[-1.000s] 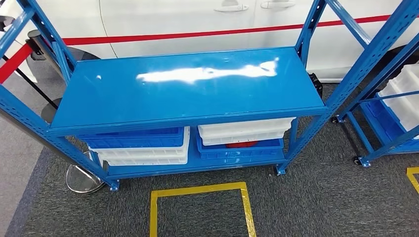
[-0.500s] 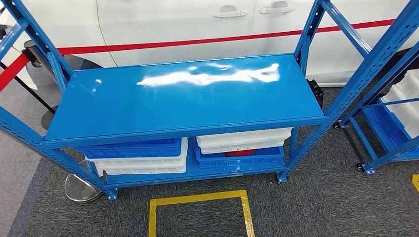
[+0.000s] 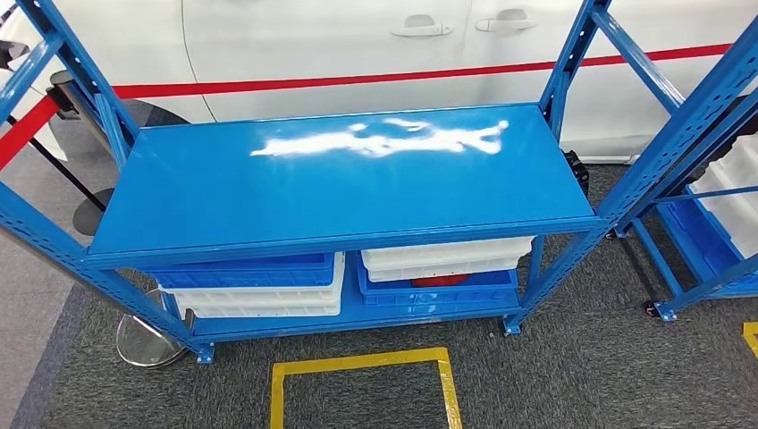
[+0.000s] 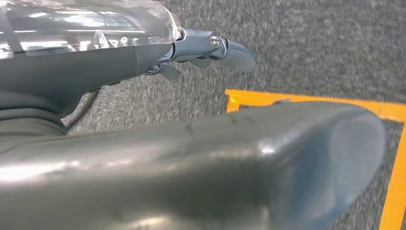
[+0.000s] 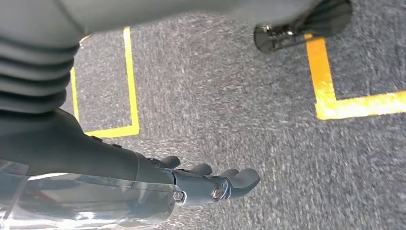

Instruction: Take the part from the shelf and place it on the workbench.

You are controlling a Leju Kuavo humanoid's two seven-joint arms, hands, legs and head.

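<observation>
Floor: grey carpet [image 3: 572, 375] with a yellow taped square [image 3: 362, 384] in front of the rack; more yellow tape [image 5: 330, 91] shows under the right hand.
Background: a white car [image 3: 340, 45] with the barrier's red belt stretched in front of it stands close behind the rack.
Rack: blue steel shelf unit [image 3: 344, 179] with slotted uprights; its top board is bare and glossy with a white glare patch.
Lower shelf, left: a blue bin [image 3: 241, 270] stacked on a white bin [image 3: 259, 299].
Lower shelf, right: a white bin [image 3: 447, 255] stacked on a blue bin [image 3: 438, 290].
Part: a red item [image 3: 438, 281] lies in the right blue bin, mostly hidden by the white bin above it; whether it is the part cannot be told.
Obstruction: the top board and the upper white bin overhang the red item.
Second rack: a blue frame [image 3: 697, 179] at the right edge holds white bins [image 3: 737, 192].
Barrier: a post with a chrome base [image 3: 147, 340] and red belt [image 3: 22, 130] stands at the rack's left end.
Left hand [image 4: 210, 50]: hangs over the carpet, fingers extended, holding nothing.
Right hand [image 5: 210, 184]: hangs over the carpet, fingers loosely apart, holding nothing.
</observation>
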